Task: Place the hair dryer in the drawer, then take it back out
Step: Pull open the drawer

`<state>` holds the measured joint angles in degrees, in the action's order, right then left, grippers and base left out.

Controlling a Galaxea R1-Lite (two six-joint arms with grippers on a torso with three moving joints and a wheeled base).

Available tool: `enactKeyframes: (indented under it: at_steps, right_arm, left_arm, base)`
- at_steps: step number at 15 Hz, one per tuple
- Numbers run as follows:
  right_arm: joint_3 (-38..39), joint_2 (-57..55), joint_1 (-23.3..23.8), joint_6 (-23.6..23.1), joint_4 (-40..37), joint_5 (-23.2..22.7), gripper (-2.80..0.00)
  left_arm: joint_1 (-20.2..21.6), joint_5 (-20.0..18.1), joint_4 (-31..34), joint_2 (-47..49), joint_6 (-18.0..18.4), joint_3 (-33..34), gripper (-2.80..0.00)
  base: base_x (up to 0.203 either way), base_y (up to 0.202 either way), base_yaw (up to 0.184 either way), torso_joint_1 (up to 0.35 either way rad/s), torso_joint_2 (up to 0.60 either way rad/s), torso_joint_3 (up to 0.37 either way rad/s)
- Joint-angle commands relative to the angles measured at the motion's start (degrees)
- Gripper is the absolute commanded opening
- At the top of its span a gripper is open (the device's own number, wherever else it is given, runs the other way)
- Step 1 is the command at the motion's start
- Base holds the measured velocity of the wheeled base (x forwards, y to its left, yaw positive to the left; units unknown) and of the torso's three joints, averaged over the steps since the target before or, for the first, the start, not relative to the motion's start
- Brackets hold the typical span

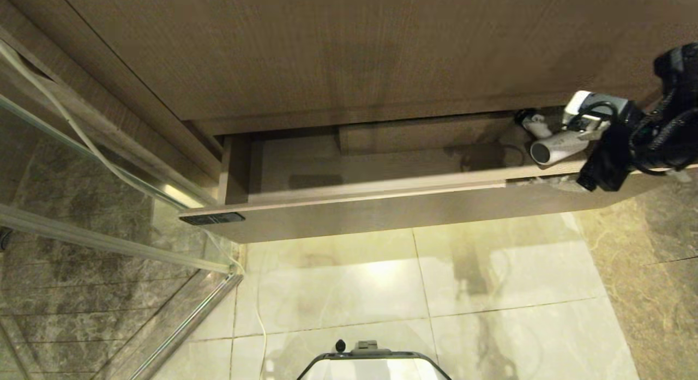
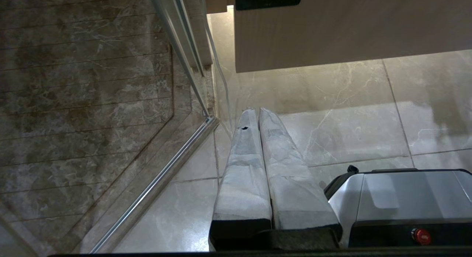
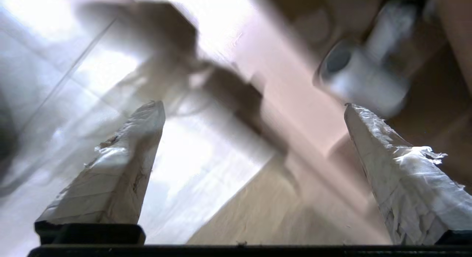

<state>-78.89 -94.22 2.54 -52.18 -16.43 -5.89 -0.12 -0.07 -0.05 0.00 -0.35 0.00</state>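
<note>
Hair dryer (image 1: 553,149) work is what we are looking over, and we are starting nearest ourselves: the robot's base (image 1: 373,363) is showing at the bottom of the head view, with pale floor tiles (image 1: 480,282) lying open between it and the cabinet. On our left a glass shower partition (image 1: 82,167) is running along, its metal rail (image 2: 155,183) edging the tiles, so the way is bounded on that side. The left gripper (image 2: 253,111) is hanging low beside the base, its two wrapped fingers (image 2: 243,168) pressed together and gripping nothing. Farther on, the drawer (image 1: 381,208) is standing pulled out, its plain front edge jutting over the floor, its left and middle showing bare wood, and a boxed cut-out (image 1: 420,134) sitting at its middle back. At the drawer's right end the right gripper (image 3: 254,106) is hovering over the front edge, its fingers (image 3: 402,176) spread wide with nothing between them. Just past them the hair dryer is lying inside the drawer's right end, dark round mouth facing out towards us. Above it all the taller wood panel (image 1: 349,53) is overhanging the drawer's back.
</note>
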Motion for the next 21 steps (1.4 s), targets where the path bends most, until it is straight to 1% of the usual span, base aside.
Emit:
enactKeyframes:
  at_steps: [1,3,4,6,8,9,10,13,14,15,18,19,21]
  right_arm:
    - [6.1,18.3,2.9,1.0,-8.0,-0.2,0.00]
    - [12.0,30.2,6.3,2.9,-14.6,-0.6,0.00]
    - [14.7,34.5,8.0,4.0,-17.4,-1.1,-2.80]
    - [18.8,45.2,11.7,7.0,-22.8,-3.1,-2.80]
    - [22.3,51.0,14.5,10.9,-26.7,-4.4,-2.80]
    - [23.5,51.7,15.6,14.2,-27.8,-4.9,-2.80]
    - [23.7,51.4,16.4,15.2,-27.6,-5.0,-2.80]
    - [23.3,45.0,22.4,16.5,-26.5,-5.2,-2.80]
    - [23.1,42.2,24.3,16.6,-25.2,-5.1,-2.80]
    - [22.7,38.8,25.6,16.7,-22.2,-5.0,-2.80]
    - [21.7,29.0,26.7,17.1,-9.2,-4.7,-2.80]
    - [21.3,25.6,26.8,17.2,-4.7,-4.0,-2.80]
    - [20.3,18.9,26.9,17.5,0.0,-0.8,-2.80]
  left_arm:
    - [0.0,0.0,0.0,0.0,0.1,0.1,-2.80]
    - [0.0,0.0,0.0,0.0,0.0,0.0,-2.80]
    - [0.0,0.1,0.0,0.0,0.0,0.0,-2.80]
    - [0.0,0.1,0.0,0.0,0.0,0.0,-2.80]
    - [0.0,0.0,0.0,0.0,0.0,0.0,-2.80]
    - [0.0,0.0,0.0,0.0,0.0,0.0,-2.80]
    - [0.0,0.0,0.0,0.0,0.0,0.1,-2.80]
    - [0.0,0.0,0.0,0.0,0.0,0.1,-2.80]
    - [0.0,0.0,0.0,0.0,0.0,0.0,-2.80]
    - [0.0,0.0,0.0,0.0,0.0,0.0,-2.80]
    - [0.0,0.0,0.0,0.0,0.0,0.0,-2.80]
    - [-0.1,0.0,0.0,0.0,0.0,0.0,-2.80]
    - [0.0,0.0,0.0,0.0,0.0,0.0,-2.80]
  base:
    - [0.000,0.000,0.000,0.000,0.00,0.000]
    - [0.000,0.000,0.000,0.000,0.00,0.000]
    - [0.000,0.000,0.000,0.000,0.00,0.000]
    - [0.000,0.000,0.000,0.000,0.00,0.000]
    - [0.000,0.000,0.000,0.000,0.00,0.000]
    - [0.000,0.000,0.000,0.000,0.00,0.000]
    - [0.000,0.000,0.000,0.000,0.00,0.000]
    - [0.000,0.000,0.000,0.000,0.00,0.000]
    - [0.000,0.000,0.000,0.000,0.00,0.000]
    - [0.000,0.000,0.000,0.000,0.00,0.000]
    - [0.000,0.000,0.000,0.000,0.00,0.000]
    - [0.000,0.000,0.000,0.000,0.00,0.000]
    - [0.000,0.000,0.000,0.000,0.00,0.000]
